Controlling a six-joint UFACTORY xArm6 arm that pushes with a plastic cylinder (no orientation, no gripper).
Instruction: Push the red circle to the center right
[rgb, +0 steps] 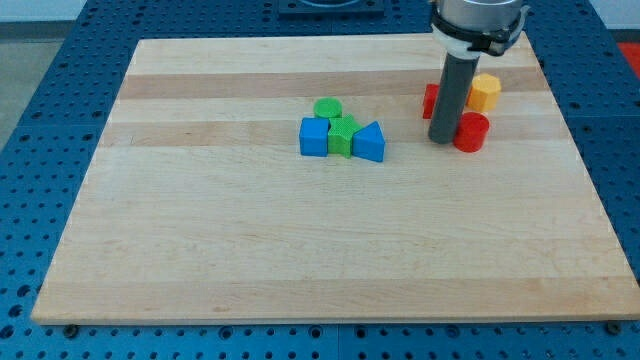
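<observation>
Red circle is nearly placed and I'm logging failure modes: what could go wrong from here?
1. My tip sits at the red circle's left edge; an off-centre push could let it slip aside.
2. The yellow block and the other red block lie close behind the rod, so a sweep toward the view's top may knock them.

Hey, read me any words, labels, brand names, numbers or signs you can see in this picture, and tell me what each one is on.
None: no text shows anywhere in the camera view.
The wooden board is bare wood grain.
The red cylinder, yellow block, second red block, blue cube, blue triangular block and two green blocks are unmarked.
The rod ending in my tip, just left of the red cylinder, carries no label.
</observation>
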